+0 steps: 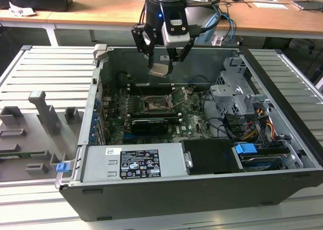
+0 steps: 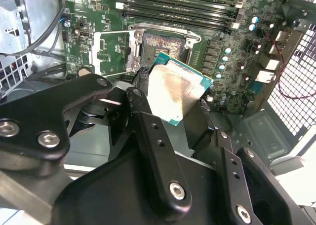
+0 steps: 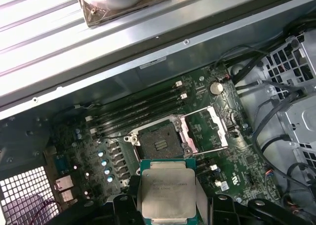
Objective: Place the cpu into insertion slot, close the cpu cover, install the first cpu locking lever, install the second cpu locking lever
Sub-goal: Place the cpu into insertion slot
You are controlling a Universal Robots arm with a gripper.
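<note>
The gripper [image 1: 161, 64] clamps its 2 fingers [image 2: 148, 124] on the cpu [image 1: 159, 71], a flat square chip with a pale silvery-beige face, smudged brownish, on a green base. It hangs above the open case [image 1: 282, 154], apart from the motherboard [image 1: 194, 120]. Below lies the slot [image 3: 158, 141], dark with a silvery rim, uncovered. The cover [image 3: 220, 128] is folded open beside it.
</note>
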